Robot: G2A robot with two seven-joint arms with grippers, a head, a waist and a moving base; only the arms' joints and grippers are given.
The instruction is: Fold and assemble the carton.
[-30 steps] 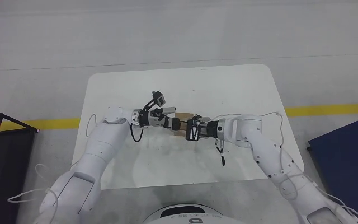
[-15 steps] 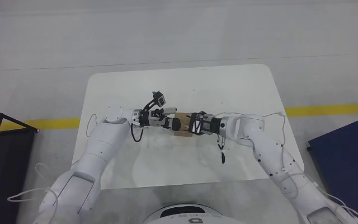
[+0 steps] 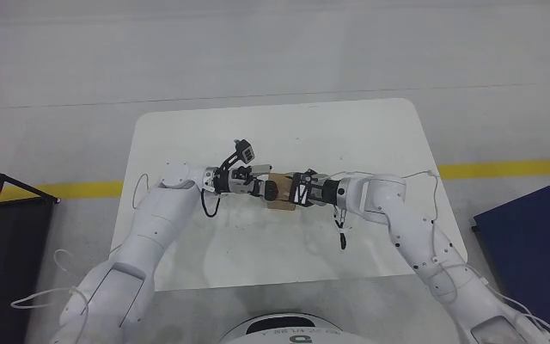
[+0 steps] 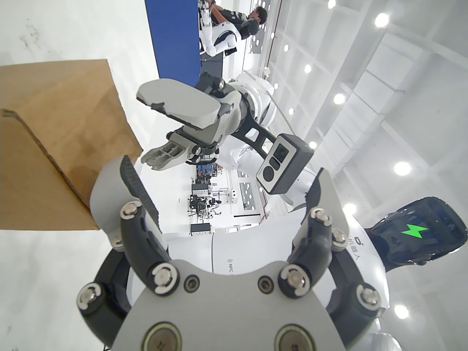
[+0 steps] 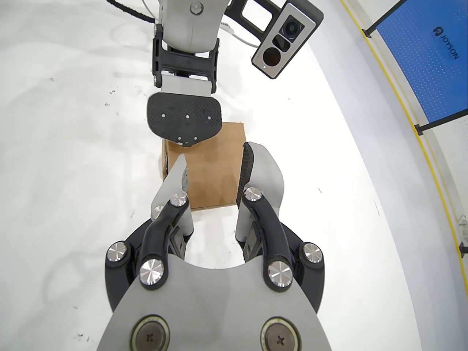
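A small brown carton (image 3: 278,189) lies at the middle of the white table (image 3: 361,138), between my two grippers. My left gripper (image 3: 260,186) is at its left side and stands wide open (image 4: 223,169); one finger (image 4: 128,184) touches a corner of the carton (image 4: 55,129). From the right, my right gripper (image 3: 295,191) meets the carton, open (image 5: 214,153), its fingers spread about the carton's width over the brown box (image 5: 208,180). The left gripper's black pad (image 5: 184,120) is at the carton's left edge.
The table's surface around the carton is bare white. A cable (image 3: 341,232) hangs from the right forearm above the table. On the floor are a dark blue panel (image 3: 524,232) at the right and a black frame (image 3: 17,232) at the left.
My right gripper has moved slightly right and away from the front edge. The left gripper has stayed where it was.
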